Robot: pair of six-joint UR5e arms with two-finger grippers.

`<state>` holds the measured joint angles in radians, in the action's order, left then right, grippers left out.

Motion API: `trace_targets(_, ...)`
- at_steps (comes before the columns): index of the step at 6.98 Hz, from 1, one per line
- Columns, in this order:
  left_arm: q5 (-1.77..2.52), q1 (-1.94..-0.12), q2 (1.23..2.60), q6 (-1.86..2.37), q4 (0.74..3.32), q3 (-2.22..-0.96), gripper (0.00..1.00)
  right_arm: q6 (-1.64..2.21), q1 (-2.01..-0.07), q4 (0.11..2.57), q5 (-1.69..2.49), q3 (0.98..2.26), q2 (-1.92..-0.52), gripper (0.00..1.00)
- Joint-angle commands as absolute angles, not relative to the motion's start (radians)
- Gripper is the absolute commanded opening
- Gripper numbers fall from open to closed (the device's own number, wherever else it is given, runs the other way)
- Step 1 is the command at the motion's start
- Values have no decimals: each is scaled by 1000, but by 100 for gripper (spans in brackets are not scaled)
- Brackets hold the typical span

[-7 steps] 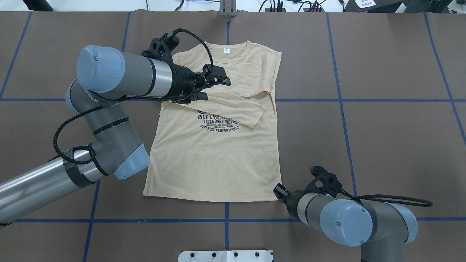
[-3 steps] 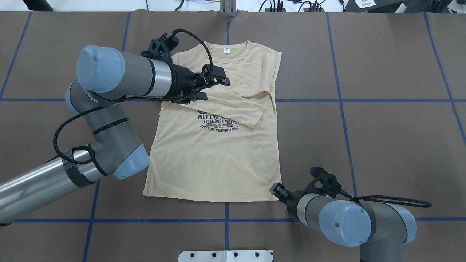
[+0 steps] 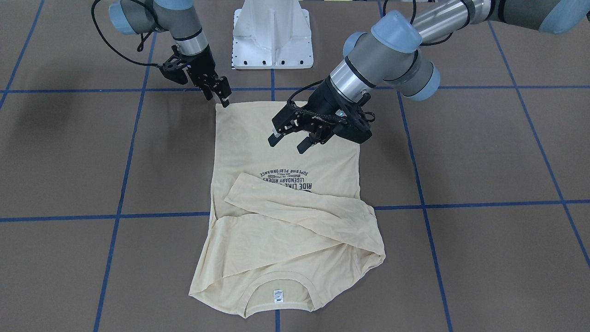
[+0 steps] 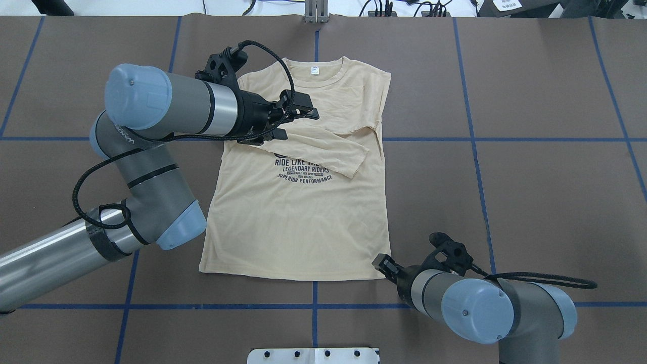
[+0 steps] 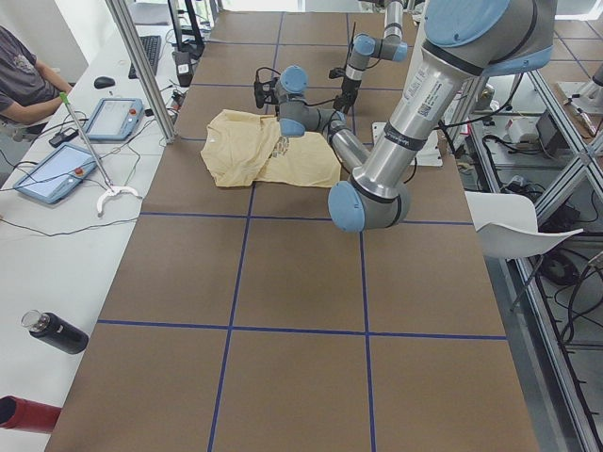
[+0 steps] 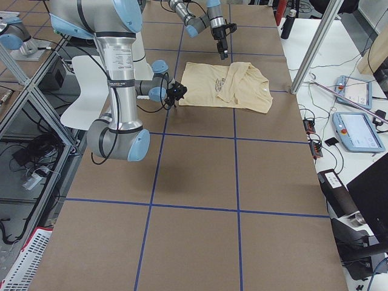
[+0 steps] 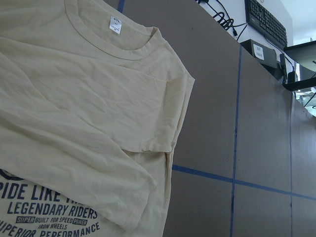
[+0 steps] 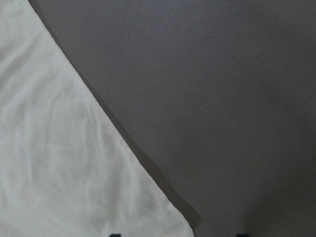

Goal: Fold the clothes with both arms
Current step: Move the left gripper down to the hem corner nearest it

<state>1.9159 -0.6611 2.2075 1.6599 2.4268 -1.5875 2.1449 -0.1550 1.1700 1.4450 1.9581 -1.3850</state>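
Holds the jaws of the left gripper (image 4: pixel 294 124) wide apart and empty, raised above the upper left part of the cream-yellow long-sleeved shirt (image 4: pixel 298 227); has the right gripper (image 3: pixel 224 97) low at the hem corner on the robot's right, jaws parted, with the corner of the cloth between them in the right wrist view and not pinched; lies flat and print up on the brown table (image 4: pixel 546 202) crossed by blue tape lines, with the ribbed collar (image 3: pixel 281 275) and small white neck label (image 3: pixel 277 295) on the side away from the robot and the hem nearest the white pedestal base (image 3: pixel 272 41); has one sleeve (image 4: pixel 328 146) folded slantwise across the chest, covering the top of the navy print (image 4: pixel 306 172), cuff towards the robot's right; reaches in with the left arm (image 4: pixel 151 162) bent over the table's left half and the right arm (image 4: pixel 525 308) low by the near edge; beyond the table in the left side view, a seated person (image 5: pixel 24 75) at a white bench, a tablet (image 5: pixel 115 118) close by.
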Motion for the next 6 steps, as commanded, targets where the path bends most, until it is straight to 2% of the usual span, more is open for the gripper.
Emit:
trace_targets(1,1916,-661,2206,1660,2427,-1588,91,2145,-153,1170,1445,1957,-1384,66)
trace_targets(2,1916,-661,2206,1660,2427,-1588,91,2146,-152,1170,1445,1954,-1384,63)
trace_targets(3,1916,-661,2206,1660,2427,-1588,91,2146,-152,1170,1445,1953,-1384,43)
trace_targets(4,1916,-661,2206,1661,2427,-1588,91,2146,-152,1170,1445,1951,-1384,10)
trace_targets(5,1916,-661,2206,1660,2427,-1588,91,2145,-153,1169,1447,1951,-1384,0)
trace_targets(6,1916,-661,2206,1660,2427,-1588,91,2143,-155,1169,1448,1954,-1384,0)
